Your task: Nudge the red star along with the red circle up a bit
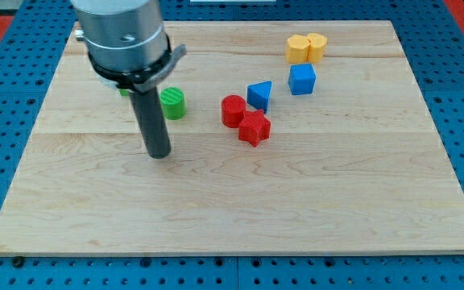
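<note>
The arm hangs over the board's (425,201) upper left, its rod upright, and my tip (159,154) rests on bare wood below the green cylinder (172,104), well left of the red blocks; there is no gripper to report. The red circle (233,110) touches the red star (254,127) near the middle, with the blue triangle (258,94) just above them.

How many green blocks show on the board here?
2: a green cylinder just right of the rod, above my tip, and a green block mostly hidden behind the arm's housing, shape unclear.
</note>
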`<state>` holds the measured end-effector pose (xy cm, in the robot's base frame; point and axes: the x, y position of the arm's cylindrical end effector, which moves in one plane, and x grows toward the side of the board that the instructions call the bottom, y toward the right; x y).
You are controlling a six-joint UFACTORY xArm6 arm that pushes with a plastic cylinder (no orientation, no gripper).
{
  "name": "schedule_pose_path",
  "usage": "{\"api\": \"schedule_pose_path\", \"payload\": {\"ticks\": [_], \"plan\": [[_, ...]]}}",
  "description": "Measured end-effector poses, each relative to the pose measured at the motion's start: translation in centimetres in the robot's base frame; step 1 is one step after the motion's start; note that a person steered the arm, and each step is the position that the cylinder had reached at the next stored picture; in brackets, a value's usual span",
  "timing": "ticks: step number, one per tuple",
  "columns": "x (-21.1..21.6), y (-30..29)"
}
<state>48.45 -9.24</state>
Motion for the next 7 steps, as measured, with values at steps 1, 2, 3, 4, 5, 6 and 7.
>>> {"api": "schedule_pose_path", "payload": {"ticks": [1,2,3,4,5,6,7], "plan": [[1.4,5.0],[2.8,10.1],[2.4,16.2],[-1.6,18.8],[-3.5,17.4],[-1.9,17.2],[-1.8,13.1]]}}
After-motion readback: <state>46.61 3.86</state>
